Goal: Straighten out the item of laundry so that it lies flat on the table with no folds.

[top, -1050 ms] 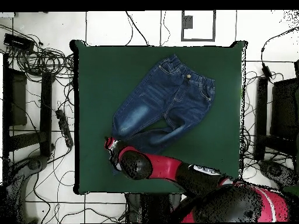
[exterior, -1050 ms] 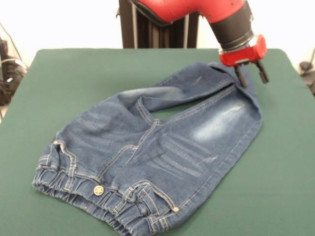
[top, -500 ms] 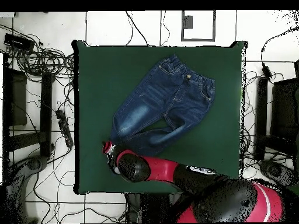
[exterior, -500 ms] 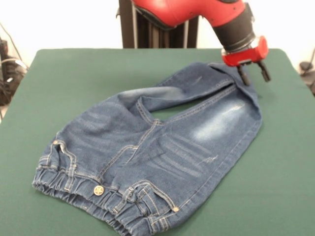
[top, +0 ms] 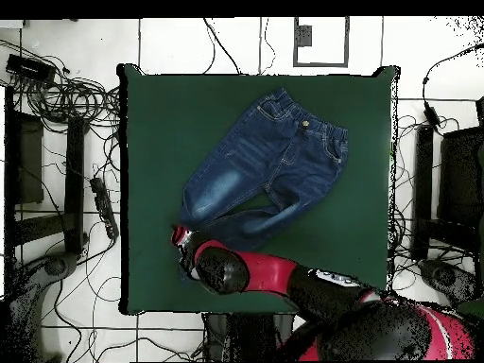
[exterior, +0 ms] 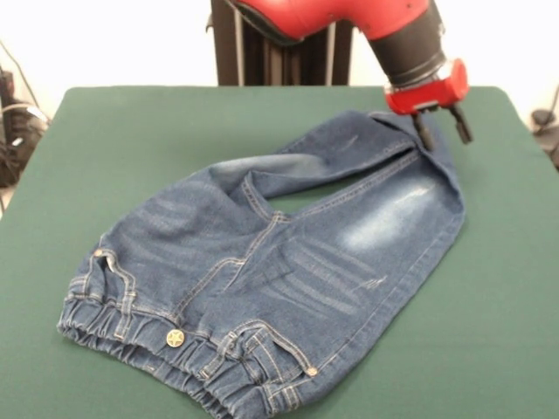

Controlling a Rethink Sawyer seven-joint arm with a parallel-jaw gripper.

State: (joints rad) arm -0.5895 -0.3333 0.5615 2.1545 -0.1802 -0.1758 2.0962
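The item of laundry, a small pair of blue jeans (exterior: 288, 262), lies on the green table (exterior: 105, 148). Its gathered waistband with the star button (exterior: 175, 338) is at the near left. Both legs run toward the far right, and one bends across so the two leg ends meet there, leaving a small gap of table (exterior: 301, 199) between them. My gripper (exterior: 441, 131) hangs open just above the leg ends with nothing between its fingers (exterior: 423, 135). In the overhead view the jeans (top: 265, 161) sit mid-table and the gripper (top: 178, 233) is at their lower-left tip.
Bare green table (top: 161, 123) surrounds the jeans on all sides. The gripper is near the table's far right corner (exterior: 502, 96). Loose cables (top: 57, 85) and dark frames (top: 43, 180) lie on the floor around the table.
The gripper drifted slightly right, then back left, staying over the leg ends. The jeans have not moved.
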